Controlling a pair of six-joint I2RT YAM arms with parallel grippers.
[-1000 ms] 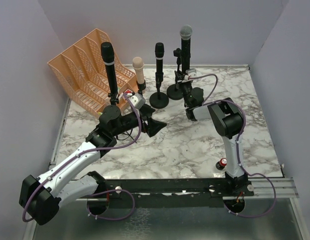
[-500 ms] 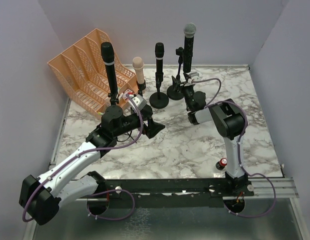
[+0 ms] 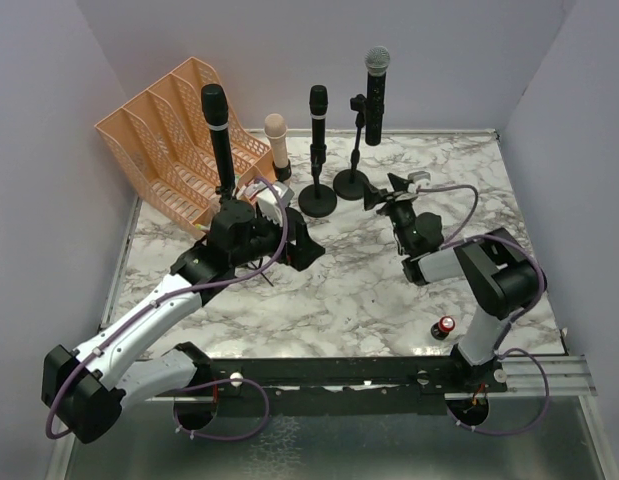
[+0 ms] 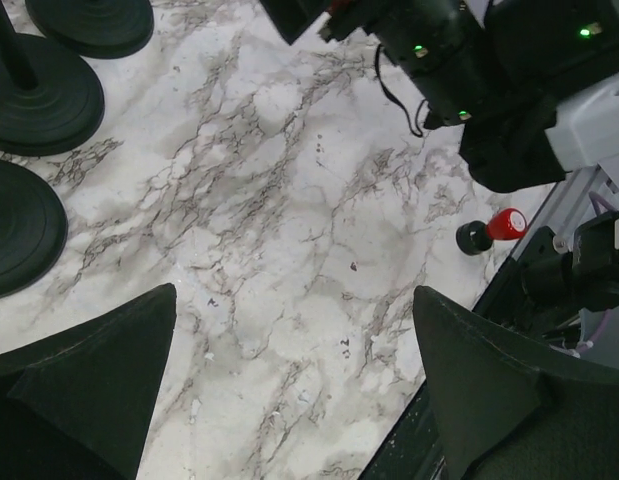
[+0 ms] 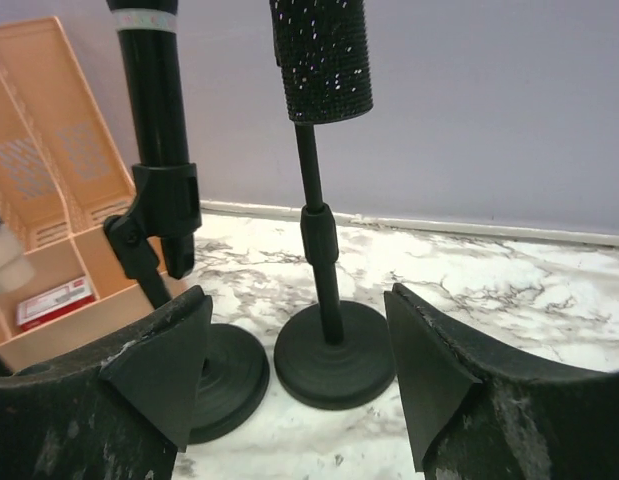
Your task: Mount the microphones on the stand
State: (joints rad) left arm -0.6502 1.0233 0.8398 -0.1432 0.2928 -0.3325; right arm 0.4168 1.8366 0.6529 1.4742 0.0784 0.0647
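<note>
- Four microphones are standing upright on stands along the back of the table [image 3: 339,290]. From the left they are the tall black microphone [image 3: 217,125], the peach-pink microphone [image 3: 277,138], the slim black microphone [image 3: 318,115] and the silver-headed microphone [image 3: 375,85].
- None is lying loose on the marble, so the job looks as good as done.
- What may be left is a check that each one sits firm in its clip, and the views are too small to settle that.
- Over to the right tool [image 5: 297,293]: its fingers are spread wide with nothing between them. It sits well above the table, just in front of the round stand bases [image 3: 317,200], near the silver-headed microphone's stand but clear of it.
- The left tool [image 4: 296,293] is gaping wide too and holds nothing, hanging over bare marble in the middle of the table.
- As for the surface, it is white marble with grey veining, and it looks smooth and hard.
- A small red-topped battery [image 3: 445,326] lies near the front right edge, well apart from the stands.
- A peach file organiser [image 3: 169,120] fills the back left corner, and a small red-and-white box [image 5: 54,300] shows in one slot.
- Plain pale lilac walls close in the table on three sides.
</note>
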